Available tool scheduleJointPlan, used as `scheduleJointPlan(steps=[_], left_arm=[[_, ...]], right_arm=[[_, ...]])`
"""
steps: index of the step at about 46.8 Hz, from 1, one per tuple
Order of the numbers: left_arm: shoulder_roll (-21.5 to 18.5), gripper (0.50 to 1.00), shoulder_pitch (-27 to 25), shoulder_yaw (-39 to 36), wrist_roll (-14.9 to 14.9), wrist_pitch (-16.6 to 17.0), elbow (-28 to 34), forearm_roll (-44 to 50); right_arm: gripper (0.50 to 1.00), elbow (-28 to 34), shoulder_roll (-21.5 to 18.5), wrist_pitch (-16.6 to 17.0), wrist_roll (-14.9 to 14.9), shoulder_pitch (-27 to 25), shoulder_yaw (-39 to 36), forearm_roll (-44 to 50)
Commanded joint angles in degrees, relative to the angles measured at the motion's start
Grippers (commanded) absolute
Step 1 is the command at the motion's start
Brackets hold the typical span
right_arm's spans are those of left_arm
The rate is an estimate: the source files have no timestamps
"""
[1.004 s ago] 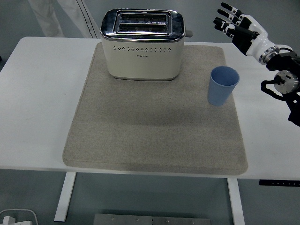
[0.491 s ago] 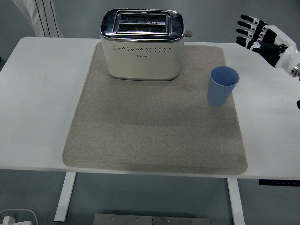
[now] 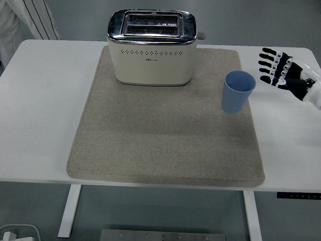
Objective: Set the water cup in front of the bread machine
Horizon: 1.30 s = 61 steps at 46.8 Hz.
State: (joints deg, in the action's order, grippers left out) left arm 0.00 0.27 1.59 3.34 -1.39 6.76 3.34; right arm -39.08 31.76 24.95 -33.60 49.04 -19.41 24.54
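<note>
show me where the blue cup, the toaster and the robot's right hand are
blue cup (image 3: 236, 95), head view, outer wall
toaster (image 3: 153, 63), head view, cream front face
right hand (image 3: 282, 73), head view, middle of the hand, fingers spread

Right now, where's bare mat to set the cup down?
The mat is bare from the toaster front to the table's near edge. Only tight spot: the right side, where the blue cup stands, open right robot hand beside it.
</note>
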Motion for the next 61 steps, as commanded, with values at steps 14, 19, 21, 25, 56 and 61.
scheduleJointPlan(steps=[14, 19, 21, 25, 56, 61], left_arm=[[0.0, 1.0, 0.0, -0.01, 0.0, -0.02, 0.01, 0.0], [0.0, 1.0, 0.0, 0.08, 0.0, -0.02, -0.08, 0.0], [0.0, 1.0, 0.0, -0.01, 0.0, -0.02, 0.01, 0.0], [0.0, 1.0, 0.0, -0.01, 0.0, -0.02, 0.01, 0.0], [0.0, 1.0, 0.0, -0.01, 0.0, -0.02, -0.08, 0.0], [0.0, 1.0, 0.0, -0.01, 0.0, -0.02, 0.01, 0.0]], right_arm=[[0.928, -0.03, -3.1, -1.48, -1.4, -1.76, -0.02, 0.51], [0.928, -0.03, -3.37, -2.01, -1.4, -2.37, -0.02, 0.51], [0.928, -0.03, -3.72, -2.53, -1.4, -2.72, -0.02, 0.51], [0.928, -0.03, -4.6, -3.41, -1.4, -2.99, -0.02, 0.6], [0.928, 0.14, -9.16, -6.58, -1.4, -3.43, 0.07, 2.79], [0.928, 0.32, -9.78, -7.37, -1.4, -3.43, 0.07, 3.5]])
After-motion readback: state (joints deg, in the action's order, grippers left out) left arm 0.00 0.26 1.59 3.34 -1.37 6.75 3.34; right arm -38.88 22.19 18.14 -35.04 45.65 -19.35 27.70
